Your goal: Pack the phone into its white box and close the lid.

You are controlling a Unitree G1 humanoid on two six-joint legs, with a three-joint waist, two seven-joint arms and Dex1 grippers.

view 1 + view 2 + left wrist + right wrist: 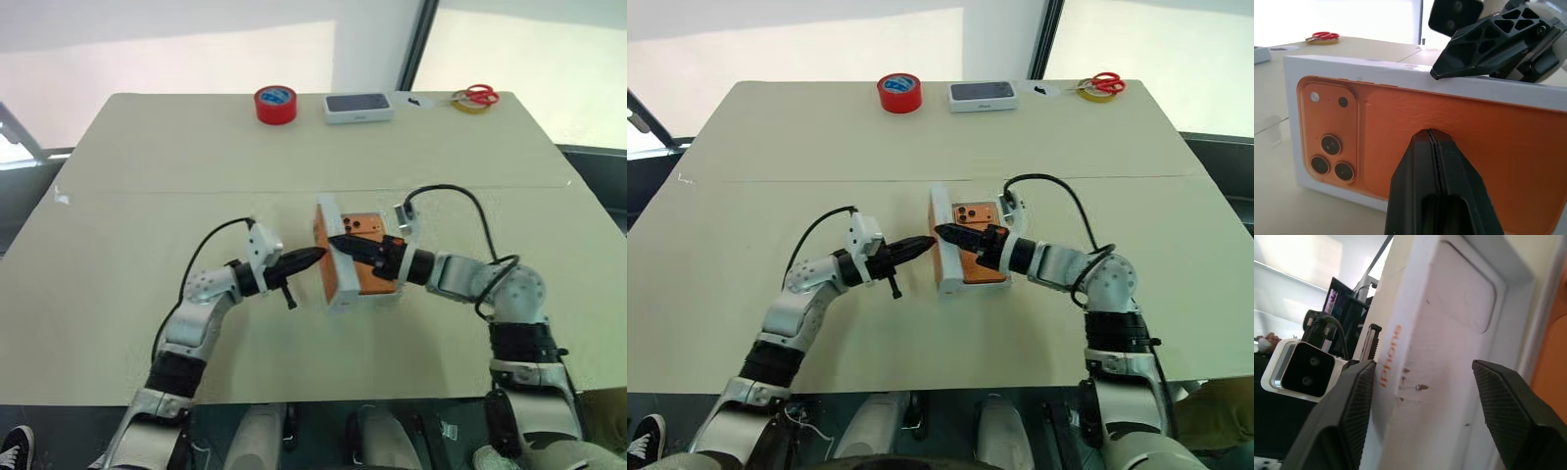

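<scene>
Beige tabletop (147, 196) is carrying one orange phone (370, 257) lying in one shallow white cardboard box (355, 300) at frame centre. One white print-faced lid (326, 257) is standing on edge beside it, awaiting closure. Left gripper (312, 258) is pressing closed fingertips against it; right gripper (343, 242) is straddling its rim, fingers apart.

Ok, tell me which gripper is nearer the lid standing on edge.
Right. The right gripper straddles the top edge of the lid, fingers open; the left gripper, fingers shut, points at its printed face.
</scene>
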